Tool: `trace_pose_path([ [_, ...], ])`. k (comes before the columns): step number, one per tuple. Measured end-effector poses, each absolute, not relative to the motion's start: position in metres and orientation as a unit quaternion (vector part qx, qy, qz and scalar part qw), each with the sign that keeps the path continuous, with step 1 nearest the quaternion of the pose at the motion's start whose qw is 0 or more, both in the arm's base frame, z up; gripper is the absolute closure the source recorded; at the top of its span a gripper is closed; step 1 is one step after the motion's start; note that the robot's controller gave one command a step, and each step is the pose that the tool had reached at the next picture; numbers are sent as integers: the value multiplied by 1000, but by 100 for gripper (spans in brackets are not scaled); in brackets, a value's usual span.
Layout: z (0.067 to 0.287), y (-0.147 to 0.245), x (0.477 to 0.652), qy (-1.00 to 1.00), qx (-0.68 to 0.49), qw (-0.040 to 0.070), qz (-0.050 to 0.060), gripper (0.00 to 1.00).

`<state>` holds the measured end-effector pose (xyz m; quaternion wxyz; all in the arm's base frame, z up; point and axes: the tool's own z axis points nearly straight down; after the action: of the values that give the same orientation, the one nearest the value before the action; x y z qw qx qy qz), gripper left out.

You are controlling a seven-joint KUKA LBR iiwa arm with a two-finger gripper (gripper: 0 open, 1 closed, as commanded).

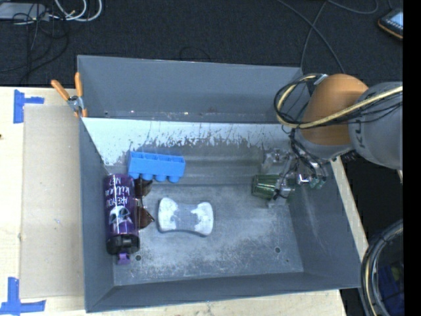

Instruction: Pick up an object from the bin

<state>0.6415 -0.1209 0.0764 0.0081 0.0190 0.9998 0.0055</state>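
Observation:
My gripper (288, 175) is low over the right side of the bin floor, under the orange wrist cover. A small dark green object (264, 188) lies right against its left end; whether it is gripped I cannot tell. A white, bone-shaped plastic piece (186, 217) lies on the floor well to the left of the gripper.
Along the left wall lies a purple bottle with a black cap (120, 209), with a small brown thing (142, 207) beside it. A blue toothed block (156, 166) sits by the back left. The arm reaches in over the right rim.

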Motion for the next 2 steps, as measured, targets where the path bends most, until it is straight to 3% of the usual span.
trace_pose_path([
  [1, 69, -107, 622, 995, 85, -53, 6, 0],
  [2, 75, -119, 641, 1000, 24, 5, 6, 100],
])
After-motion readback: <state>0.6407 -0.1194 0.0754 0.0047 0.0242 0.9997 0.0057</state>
